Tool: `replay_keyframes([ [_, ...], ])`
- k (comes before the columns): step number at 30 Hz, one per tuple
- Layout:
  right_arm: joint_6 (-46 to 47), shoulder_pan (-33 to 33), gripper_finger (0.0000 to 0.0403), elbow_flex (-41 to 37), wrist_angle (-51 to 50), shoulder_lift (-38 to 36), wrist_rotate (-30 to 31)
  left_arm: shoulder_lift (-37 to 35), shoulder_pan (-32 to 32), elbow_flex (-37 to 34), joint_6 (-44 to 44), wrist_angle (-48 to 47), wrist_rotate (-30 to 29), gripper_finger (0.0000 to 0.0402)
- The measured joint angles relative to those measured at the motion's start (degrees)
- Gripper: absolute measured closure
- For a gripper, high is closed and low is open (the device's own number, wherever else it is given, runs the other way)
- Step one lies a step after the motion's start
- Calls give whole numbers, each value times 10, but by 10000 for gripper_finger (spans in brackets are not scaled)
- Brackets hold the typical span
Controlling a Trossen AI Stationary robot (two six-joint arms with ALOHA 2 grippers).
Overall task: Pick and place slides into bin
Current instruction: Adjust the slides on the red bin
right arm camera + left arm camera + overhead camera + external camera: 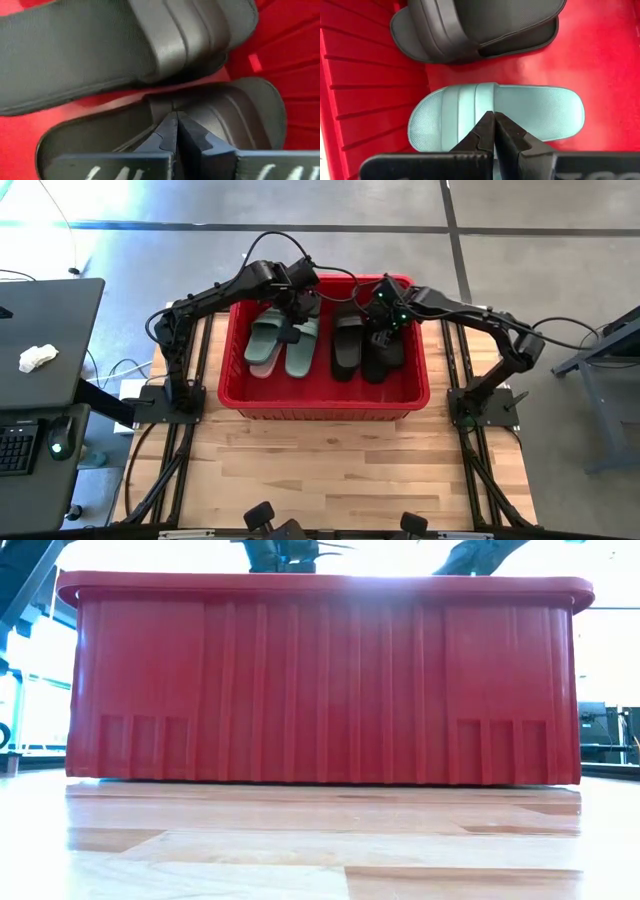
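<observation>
The red bin [320, 408] stands mid-table, and its near wall fills the low view [320, 680]. Inside lie two sage-green slides [265, 345] on the left and black slides [347, 345] on the right. My left gripper [291, 330] is shut and hovers above the strap of the right green slide [540, 112]. My right gripper [383, 335] is shut at the strap of the right black slide [240, 115], with another black slide [100, 50] beside it. A pale pink slide shows partly under the left green slide. My left gripper hovers above the green slide's strap near its heel-side edge [486, 97], pointing down. The slide lies sole down, level, low in the bin; whether it rests on the floor I cannot tell. My right gripper pinches the black slide's strap at its heel-side edge [192, 107] between its two fingers, from above, pointing down. The slide sits sole down, low in the bin beside the other black slide; whether it rests on the floor I cannot tell.
A black slide [470, 30] lies near the bin's ribbed wall [365, 100] beyond the green one. The wooden table [320, 470] in front of the bin is bare. A dark desk with a keyboard [20, 450] stands off the table's left.
</observation>
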Motion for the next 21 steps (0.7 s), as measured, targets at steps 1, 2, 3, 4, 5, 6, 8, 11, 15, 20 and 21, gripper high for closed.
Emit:
replay_keyframes([
  [1,2,0,403,0,3,3,-6,0,0,0,-1,1,1,401],
  [2,5,0,403,0,6,6,-8,0,0,0,-2,2,1,401],
  [3,11,0,403,0,8,8,-11,0,0,0,-4,2,1,401],
  [4,13,0,403,0,9,10,-11,0,0,0,-4,2,1,401],
  [5,15,0,403,0,12,11,-10,0,0,0,-6,2,1,401],
  [6,20,0,403,0,15,12,-10,0,0,0,-7,2,1,401],
  [8,26,0,403,0,21,12,-9,0,0,0,-8,2,1,401],
  [11,29,0,403,0,33,12,-9,0,0,0,-9,2,1,401],
  [15,40,0,403,0,37,12,-7,0,0,0,-13,3,1,401],
  [20,45,0,403,0,35,5,-6,1,0,-19,8,-16,1,401],
  [21,45,0,403,0,35,1,-4,1,0,-25,18,-32,1,401],
])
